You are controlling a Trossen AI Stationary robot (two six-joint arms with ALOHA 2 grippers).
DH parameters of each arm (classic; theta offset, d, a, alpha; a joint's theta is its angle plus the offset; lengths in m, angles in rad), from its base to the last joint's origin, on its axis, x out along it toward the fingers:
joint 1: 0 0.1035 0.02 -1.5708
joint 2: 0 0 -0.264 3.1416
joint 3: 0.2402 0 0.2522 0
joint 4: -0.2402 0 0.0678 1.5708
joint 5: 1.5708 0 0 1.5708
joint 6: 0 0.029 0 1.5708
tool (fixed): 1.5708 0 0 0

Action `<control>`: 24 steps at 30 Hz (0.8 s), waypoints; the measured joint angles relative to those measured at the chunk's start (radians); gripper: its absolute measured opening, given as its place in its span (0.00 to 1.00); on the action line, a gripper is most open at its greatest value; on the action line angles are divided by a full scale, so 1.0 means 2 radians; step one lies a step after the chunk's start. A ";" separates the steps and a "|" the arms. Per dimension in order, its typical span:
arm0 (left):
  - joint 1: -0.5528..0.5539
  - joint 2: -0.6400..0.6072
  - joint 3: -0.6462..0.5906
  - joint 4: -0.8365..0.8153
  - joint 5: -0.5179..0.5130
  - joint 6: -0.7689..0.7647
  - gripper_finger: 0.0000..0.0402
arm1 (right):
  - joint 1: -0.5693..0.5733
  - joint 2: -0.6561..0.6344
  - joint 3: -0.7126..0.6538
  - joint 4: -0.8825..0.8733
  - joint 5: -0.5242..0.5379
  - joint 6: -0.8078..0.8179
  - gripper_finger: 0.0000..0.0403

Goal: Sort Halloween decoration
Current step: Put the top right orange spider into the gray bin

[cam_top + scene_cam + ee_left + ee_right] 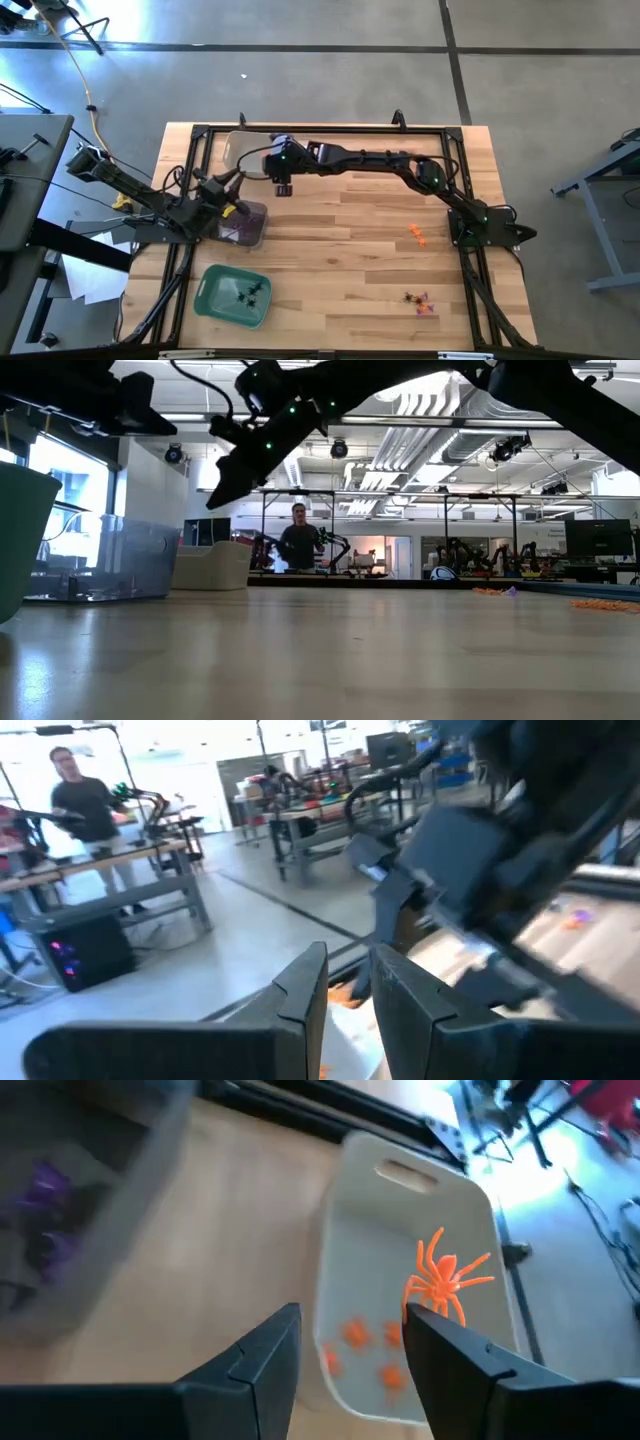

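The Halloween decoration is tiny trinkets: orange ones [417, 234] and a mixed heap [420, 300] lie on the table's right half. A white tray [470, 1210] at the far left holds small orange pieces [352, 1332]. An orange spider [445, 1277] shows over that tray, beside one fingertip of my open right gripper [350, 1330], which hangs above the tray [262, 160]. My left gripper [233, 183] stands level over the clear tray of purple pieces [243, 230], its fingers [305, 990] a narrow gap apart with nothing plainly between them. My right gripper's one fingertip [425, 1320] shows right against the orange spider's legs. I cannot tell whether it touches the spider or the spider lies in the tray beyond.
A green tray [215, 300] with black spiders [248, 292] stands near the front left. A dark frame [320, 130] runs round the table's edges. The wood between the trays and the loose trinkets is bare. A person [299, 538] stands in the room behind.
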 joint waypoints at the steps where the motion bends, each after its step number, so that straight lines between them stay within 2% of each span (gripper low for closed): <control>1: 0.000 0.000 0.000 -0.005 -0.001 0.001 0.16 | 0.003 0.000 0.000 0.006 0.000 -0.001 0.42; 10: 0.046 -0.001 -0.026 -0.020 0.027 -0.036 0.16 | 0.012 0.000 0.000 0.019 -0.001 -0.001 0.42; 24: 0.215 -0.002 -0.028 -0.019 0.226 -0.041 0.16 | 0.011 0.000 0.000 0.025 -0.001 -0.001 0.42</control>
